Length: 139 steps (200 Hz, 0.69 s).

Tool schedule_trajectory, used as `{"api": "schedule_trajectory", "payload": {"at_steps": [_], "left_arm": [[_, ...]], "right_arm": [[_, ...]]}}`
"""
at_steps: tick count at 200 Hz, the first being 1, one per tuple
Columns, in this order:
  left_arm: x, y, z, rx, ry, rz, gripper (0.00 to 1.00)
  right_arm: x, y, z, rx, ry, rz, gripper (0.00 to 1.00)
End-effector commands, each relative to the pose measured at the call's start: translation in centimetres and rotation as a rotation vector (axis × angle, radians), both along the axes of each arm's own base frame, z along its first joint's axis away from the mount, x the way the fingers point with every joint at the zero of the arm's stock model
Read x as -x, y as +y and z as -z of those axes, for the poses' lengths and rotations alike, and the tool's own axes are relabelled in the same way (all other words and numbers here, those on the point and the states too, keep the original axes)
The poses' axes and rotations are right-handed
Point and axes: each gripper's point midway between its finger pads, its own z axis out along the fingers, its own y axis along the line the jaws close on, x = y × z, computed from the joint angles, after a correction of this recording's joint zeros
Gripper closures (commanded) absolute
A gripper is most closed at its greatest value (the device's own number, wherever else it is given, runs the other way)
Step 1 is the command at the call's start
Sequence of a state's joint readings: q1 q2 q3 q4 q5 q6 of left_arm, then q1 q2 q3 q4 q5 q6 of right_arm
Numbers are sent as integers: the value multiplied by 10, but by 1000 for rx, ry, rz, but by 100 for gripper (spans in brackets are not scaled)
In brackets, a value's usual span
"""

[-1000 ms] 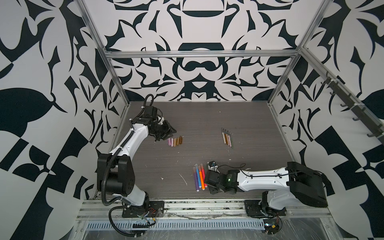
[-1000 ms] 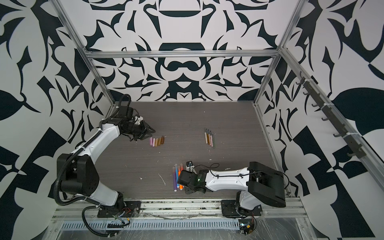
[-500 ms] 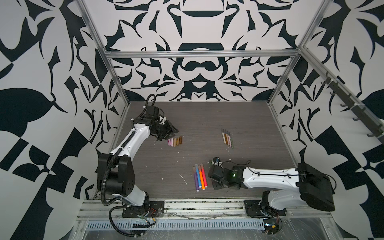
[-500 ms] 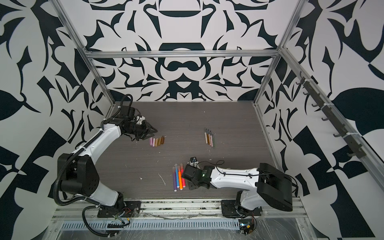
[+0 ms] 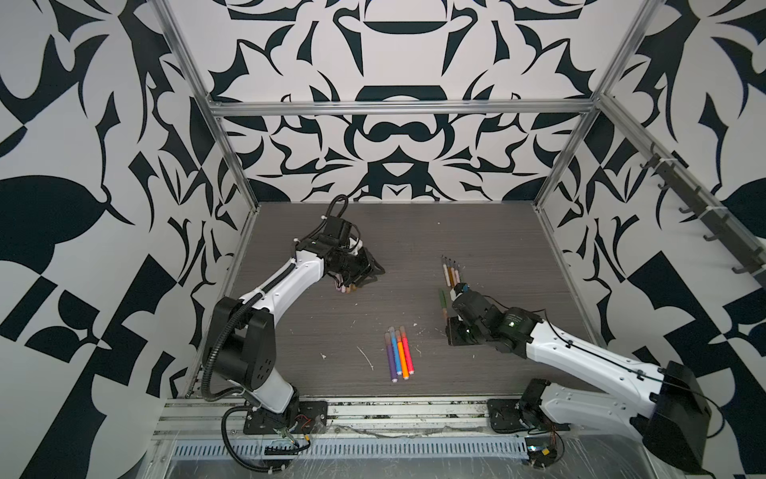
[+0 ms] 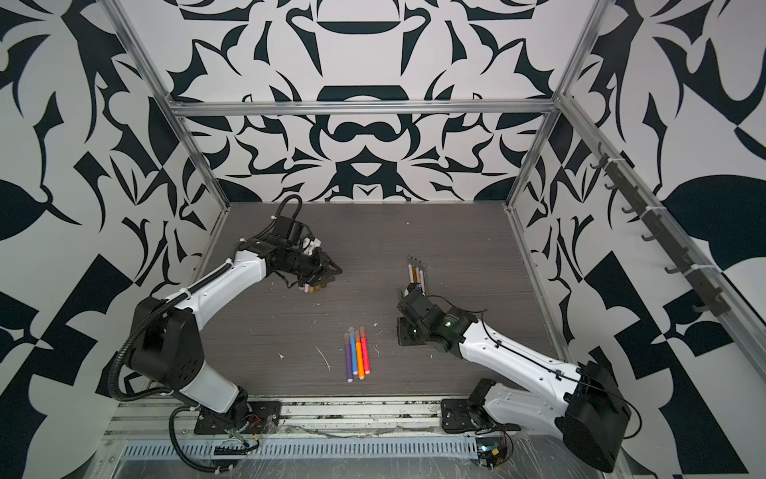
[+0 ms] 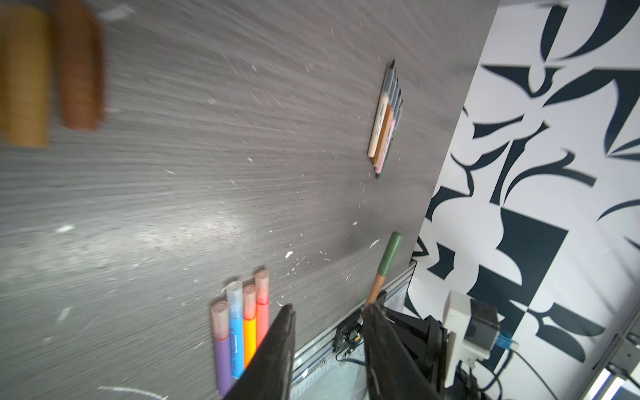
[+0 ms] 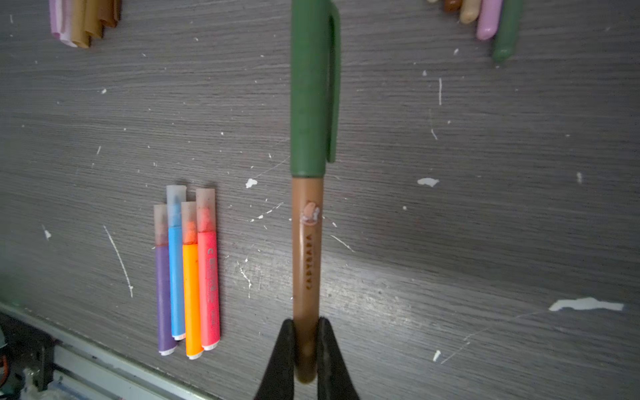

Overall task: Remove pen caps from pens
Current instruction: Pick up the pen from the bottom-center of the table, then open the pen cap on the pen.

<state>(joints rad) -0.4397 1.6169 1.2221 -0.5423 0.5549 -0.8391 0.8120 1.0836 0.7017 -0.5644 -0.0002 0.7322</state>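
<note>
While the brown pen [image 8: 306, 259], green cap [image 8: 311, 86] on, is clamped by the right gripper [image 8: 305, 323] above the grey table [image 5: 497, 232], the left gripper [image 7: 329, 311] is held parted and empty over loose caps [image 5: 346, 289]. Open room is left mid-table, and three sides are closed by patterned walls [image 5: 393, 137].

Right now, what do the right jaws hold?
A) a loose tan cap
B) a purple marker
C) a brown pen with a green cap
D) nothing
C: the right wrist view shows the jaws shut on the brown pen, with its green cap on.
</note>
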Motion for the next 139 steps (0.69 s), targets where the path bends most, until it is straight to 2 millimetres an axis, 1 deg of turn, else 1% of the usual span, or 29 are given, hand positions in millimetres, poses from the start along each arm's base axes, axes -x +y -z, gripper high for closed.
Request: {"api": "schedule_trajectory", "payload": {"at_steps": [1, 19, 38, 64, 98, 139], "left_arm": [[6, -23, 4, 29, 28, 33, 61], [11, -40, 4, 38, 33, 73, 56], [17, -56, 4, 44, 39, 114, 55], [22, -70, 5, 51, 51, 148, 54], [24, -79, 7, 66, 68, 172, 55], [27, -86, 8, 71, 78, 191, 56]], "right_arm": [[-3, 26, -26, -123, -20, -87, 98], [-4, 37, -32, -177, -16, -106, 98], [-6, 46, -36, -210, -8, -116, 99], [-10, 55, -41, -230, -3, -128, 99], [-17, 62, -49, -252, -16, -124, 99], [-26, 70, -52, -267, -18, -119, 99]]}}
